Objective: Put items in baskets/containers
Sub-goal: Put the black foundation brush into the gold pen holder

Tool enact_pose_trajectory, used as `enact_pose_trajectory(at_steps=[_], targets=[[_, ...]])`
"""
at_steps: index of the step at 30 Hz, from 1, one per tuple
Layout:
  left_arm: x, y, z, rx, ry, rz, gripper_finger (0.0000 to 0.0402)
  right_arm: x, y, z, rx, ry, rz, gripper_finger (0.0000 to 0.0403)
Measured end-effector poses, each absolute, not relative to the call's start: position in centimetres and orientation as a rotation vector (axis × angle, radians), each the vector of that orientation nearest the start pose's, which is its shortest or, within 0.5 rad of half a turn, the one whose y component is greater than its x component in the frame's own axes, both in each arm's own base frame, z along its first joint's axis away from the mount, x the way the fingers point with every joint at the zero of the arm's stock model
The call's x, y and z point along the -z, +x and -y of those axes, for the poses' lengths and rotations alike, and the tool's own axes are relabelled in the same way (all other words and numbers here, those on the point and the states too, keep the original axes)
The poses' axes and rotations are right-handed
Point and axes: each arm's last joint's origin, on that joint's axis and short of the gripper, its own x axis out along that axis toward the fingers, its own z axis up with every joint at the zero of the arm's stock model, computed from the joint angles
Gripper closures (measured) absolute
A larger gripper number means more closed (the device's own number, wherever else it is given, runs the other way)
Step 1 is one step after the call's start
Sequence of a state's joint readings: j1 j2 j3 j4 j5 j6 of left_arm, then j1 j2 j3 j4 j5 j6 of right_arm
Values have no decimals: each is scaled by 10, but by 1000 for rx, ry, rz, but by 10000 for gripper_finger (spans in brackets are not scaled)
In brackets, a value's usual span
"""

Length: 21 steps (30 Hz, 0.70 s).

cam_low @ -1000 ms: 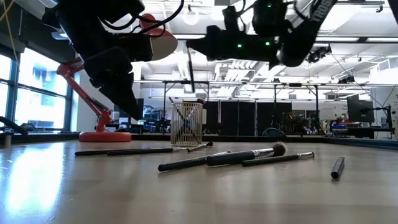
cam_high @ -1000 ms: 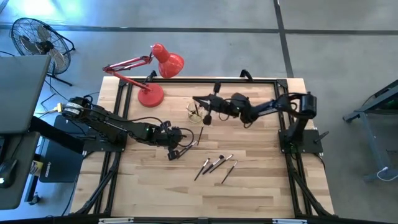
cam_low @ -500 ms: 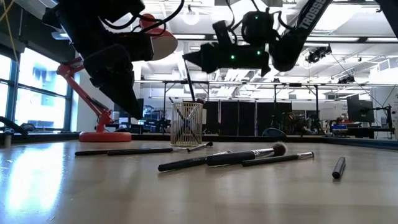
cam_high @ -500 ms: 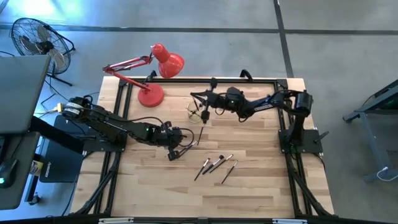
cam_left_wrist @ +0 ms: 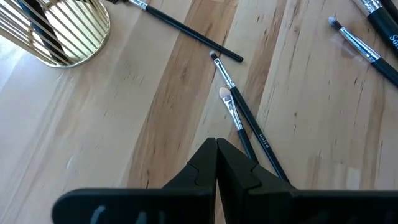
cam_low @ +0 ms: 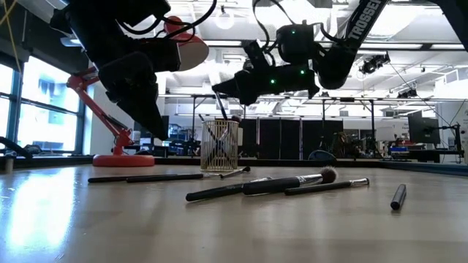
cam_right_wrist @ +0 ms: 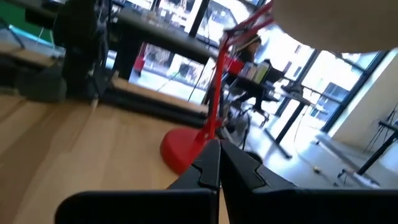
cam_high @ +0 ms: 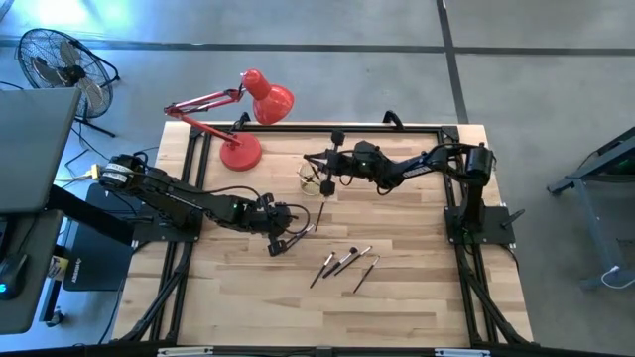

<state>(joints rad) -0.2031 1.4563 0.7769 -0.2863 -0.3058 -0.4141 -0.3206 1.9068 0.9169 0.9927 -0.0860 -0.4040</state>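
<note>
We start from the cup (cam_high: 311,178), a gold-wired, see-through holder standing on the counter (cam_high: 417,288) near the red lamp (cam_high: 241,151). The right gripper (cam_high: 314,159) hangs just above it, fingers shut on a thin brush (cam_low: 222,104) whose long axis runs nearly upright, tip down toward the cup's mouth. So we judge the coming move a short drop straight down. The left gripper (cam_high: 308,223) waits closed and empty over two brushes (cam_left_wrist: 239,118) lying side by side, their handles running back toward it, farther from the cup.
</note>
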Motion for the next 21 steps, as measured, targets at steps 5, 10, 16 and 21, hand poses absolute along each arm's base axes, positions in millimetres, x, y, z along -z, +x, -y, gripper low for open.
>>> enact_pose_trajectory(at_steps=[5, 10, 16, 21], targets=[[-180, 269, 46, -284, -139, -894, 401, -178, 369, 120, 227, -361, -71, 402], [-180, 269, 46, -284, -139, -894, 401, -177, 369, 120, 237, -326, -76, 391], [-180, 269, 46, -284, -139, -894, 402, -172, 369, 120, 242, -298, -131, 359], [-180, 269, 46, -284, -139, -894, 402, -175, 369, 118, 239, -309, -134, 326]])
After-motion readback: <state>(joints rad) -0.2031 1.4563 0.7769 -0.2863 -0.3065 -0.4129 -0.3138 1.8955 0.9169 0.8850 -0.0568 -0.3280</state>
